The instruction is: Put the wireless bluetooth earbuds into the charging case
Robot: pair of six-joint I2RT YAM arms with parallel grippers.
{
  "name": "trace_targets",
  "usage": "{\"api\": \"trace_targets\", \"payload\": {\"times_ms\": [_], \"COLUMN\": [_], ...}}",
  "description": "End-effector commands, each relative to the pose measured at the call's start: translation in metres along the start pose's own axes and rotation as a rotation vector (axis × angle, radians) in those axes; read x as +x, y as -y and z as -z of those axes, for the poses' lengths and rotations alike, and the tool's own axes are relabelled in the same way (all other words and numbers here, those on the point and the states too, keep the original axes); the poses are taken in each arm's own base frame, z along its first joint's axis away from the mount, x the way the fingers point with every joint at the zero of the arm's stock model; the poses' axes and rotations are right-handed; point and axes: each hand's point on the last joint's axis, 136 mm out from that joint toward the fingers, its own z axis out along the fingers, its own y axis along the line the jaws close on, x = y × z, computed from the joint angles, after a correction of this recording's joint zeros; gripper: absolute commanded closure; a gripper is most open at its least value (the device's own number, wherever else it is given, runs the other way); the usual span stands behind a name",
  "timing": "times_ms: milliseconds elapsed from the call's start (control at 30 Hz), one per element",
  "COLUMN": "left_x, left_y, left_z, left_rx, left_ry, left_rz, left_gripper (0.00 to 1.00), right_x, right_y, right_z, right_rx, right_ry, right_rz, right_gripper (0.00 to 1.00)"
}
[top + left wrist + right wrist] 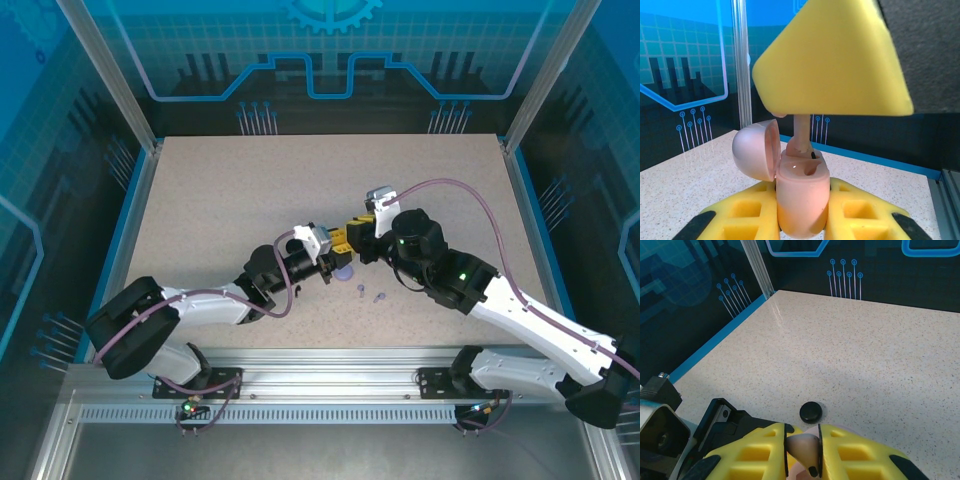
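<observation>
My left end effector (802, 187) is clamped on the pale pink charging case (801, 212), which stands upright between its fingers with the lid (757, 150) swung open to one side. My right end effector (803, 436), directly above, pinches a pale pink earbud (802, 446) whose lower end meets the case's open well. A black disc (810, 412) lies on the surface (865, 350) just beyond my right fingertips.

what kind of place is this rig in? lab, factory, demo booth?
Probably a lab-style robot test cell: a speckled tabletop boxed in by aluminium posts and blue panels printed with circuit and gear graphics, with a left arm and right arm bolted to a metal rail.
</observation>
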Motion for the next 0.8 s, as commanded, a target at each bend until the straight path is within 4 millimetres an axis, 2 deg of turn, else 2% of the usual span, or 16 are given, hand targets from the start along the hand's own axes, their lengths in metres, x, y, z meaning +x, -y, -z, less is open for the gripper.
{"api": "trace_targets", "payload": {"times_ms": [0,433,633,767], "left_x": [-0.031,-0.031,-0.032,-0.033], "left_y": [0.008,0.007,0.007,0.007], "left_z": [0.001,0.001,0.001,0.001], "left_rx": [0.027,0.021,0.021,0.022], "left_ry": [0.09,0.092,0.093,0.095], "left_rz": [-0.023,-0.016,-0.016,-0.016], "left_gripper": [0.98,0.98,0.98,0.98], "right_x": [-0.001,0.013,0.016,0.018], "right_y": [-0.001,0.004,0.0,0.0], "right_z": [0.0,-0.003,-0.002,0.0], "right_rx": [0.001,0.01,-0.017,-0.019], "right_ry": [0.004,-0.029,-0.044,-0.054], "right_rz": [0.006,-0.006,-0.019,-0.028], "right_gripper": [0.8,0.8,0.79,0.77]}}
